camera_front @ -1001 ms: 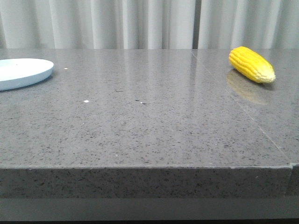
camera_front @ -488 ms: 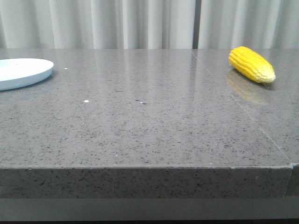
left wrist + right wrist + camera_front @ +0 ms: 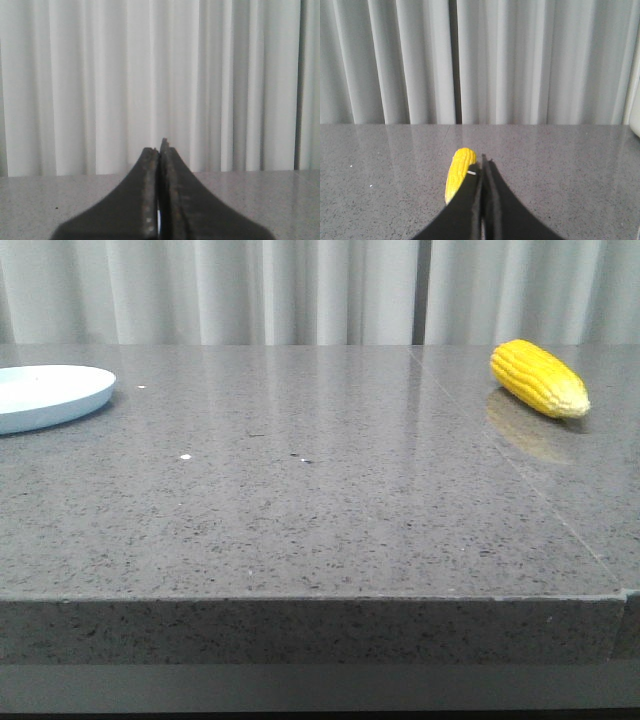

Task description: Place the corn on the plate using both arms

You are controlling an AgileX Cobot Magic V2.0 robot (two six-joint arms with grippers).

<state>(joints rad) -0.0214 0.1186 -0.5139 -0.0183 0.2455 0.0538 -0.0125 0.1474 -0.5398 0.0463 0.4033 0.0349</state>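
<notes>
The corn point(image 3: 538, 378) is a bright yellow cob lying on the grey table at the far right, its paler tip toward the right. The pale-blue plate point(image 3: 45, 395) sits at the far left, cut off by the frame edge. Neither gripper shows in the front view. In the right wrist view the corn point(image 3: 458, 171) lies just beyond and beside my right gripper point(image 3: 484, 162), whose fingers are pressed together and empty. My left gripper point(image 3: 161, 146) is shut and empty, facing the curtain; neither corn nor plate shows in its view.
The grey speckled table point(image 3: 320, 490) has a seam point(image 3: 520, 475) running along its right part and a front edge close to the camera. A pale pleated curtain point(image 3: 300, 290) hangs behind the table.
</notes>
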